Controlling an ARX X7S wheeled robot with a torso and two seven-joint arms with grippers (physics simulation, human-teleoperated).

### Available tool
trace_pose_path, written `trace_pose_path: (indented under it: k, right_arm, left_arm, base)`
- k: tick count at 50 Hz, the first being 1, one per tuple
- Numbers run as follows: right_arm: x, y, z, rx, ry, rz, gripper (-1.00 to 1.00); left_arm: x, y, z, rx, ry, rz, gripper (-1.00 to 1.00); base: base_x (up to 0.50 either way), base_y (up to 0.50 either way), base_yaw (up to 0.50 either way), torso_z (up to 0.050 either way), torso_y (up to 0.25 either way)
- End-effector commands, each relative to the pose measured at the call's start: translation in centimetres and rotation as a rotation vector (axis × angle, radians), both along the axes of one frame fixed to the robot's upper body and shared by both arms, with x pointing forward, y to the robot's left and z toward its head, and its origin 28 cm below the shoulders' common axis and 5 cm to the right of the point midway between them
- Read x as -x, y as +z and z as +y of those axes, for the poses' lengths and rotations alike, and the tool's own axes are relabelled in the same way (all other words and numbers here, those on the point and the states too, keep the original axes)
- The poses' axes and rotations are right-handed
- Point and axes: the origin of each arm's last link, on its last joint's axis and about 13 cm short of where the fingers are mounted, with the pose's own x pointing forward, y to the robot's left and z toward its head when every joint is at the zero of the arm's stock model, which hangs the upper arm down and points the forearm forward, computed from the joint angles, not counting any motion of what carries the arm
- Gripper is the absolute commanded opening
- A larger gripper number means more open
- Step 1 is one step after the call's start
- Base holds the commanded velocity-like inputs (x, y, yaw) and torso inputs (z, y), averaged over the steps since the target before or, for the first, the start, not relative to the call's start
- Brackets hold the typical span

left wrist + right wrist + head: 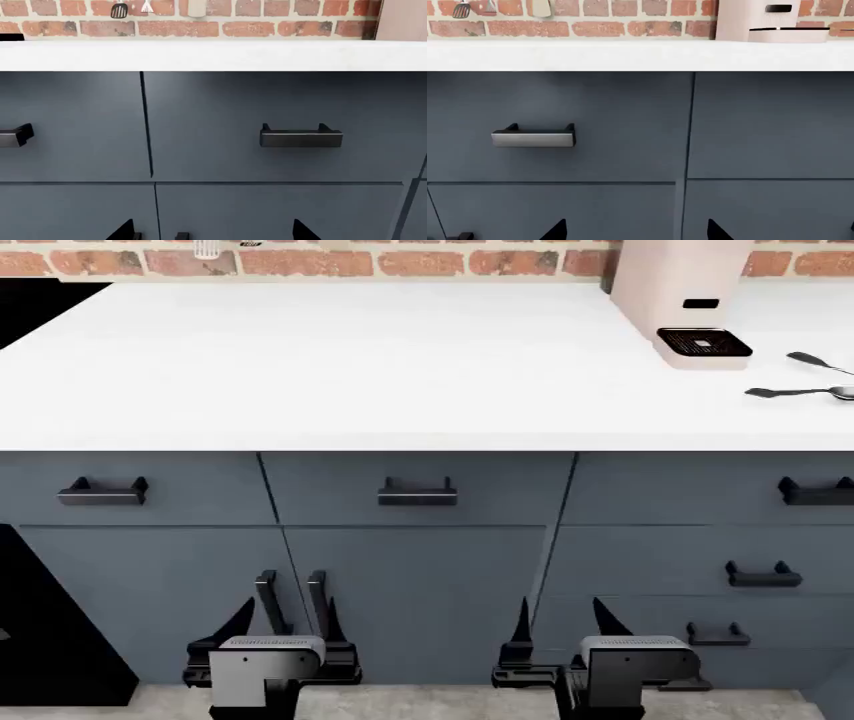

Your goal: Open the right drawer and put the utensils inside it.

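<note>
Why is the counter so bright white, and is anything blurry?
Head view: the countertop renders flat, bright white, almost shadowless; the utensils at the right edge stay sharp. Wrist views: the drawer handle catches a soft sheen; nothing looks blurred.

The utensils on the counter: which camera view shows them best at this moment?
The head view. Two dark utensils lie on the white countertop at its far right edge, beside the beige appliance, partly cropped. Neither wrist view shows them; both face drawer fronts, with only wall-hung tools on the brick above.
</note>
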Motion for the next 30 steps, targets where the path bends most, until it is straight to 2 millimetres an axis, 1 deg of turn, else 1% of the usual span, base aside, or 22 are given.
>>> trace_pose_path:
  k: [1,5,14,30]
  right_arm:
    - [-0.02,0.06,0.06,0.010,0.000,-0.006,1.00]
    - [-0.09,0.15,0.05,0.008,0.009,0.000,1.00]
    - [-0.31,0.19,-0.14,-0.037,0.011,0.014,1.00]
    - [-0.21,0.01,-0.15,-0.032,0.030,0.022,1.00]
  left_arm:
    - [-0.10,-0.03,0.03,0.003,0.002,0.003,1.00]
    - [-0.19,0.01,0.01,0.012,0.009,0.006,1.00]
    - [-0.19,0.03,-0.09,0.016,0.010,0.009,1.00]
    - [-0.13,-0.02,-0.20,0.011,0.001,0.007,1.00]
  base:
    - [0.00,0.00,0.00,0.000,0.000]
    - [0.00,-0.08,0.00,0.000,0.000]
    - [0.00,-0.50,0.00,0.000,0.000]
    - [0.00,-0.50,0.00,0.000,0.000]
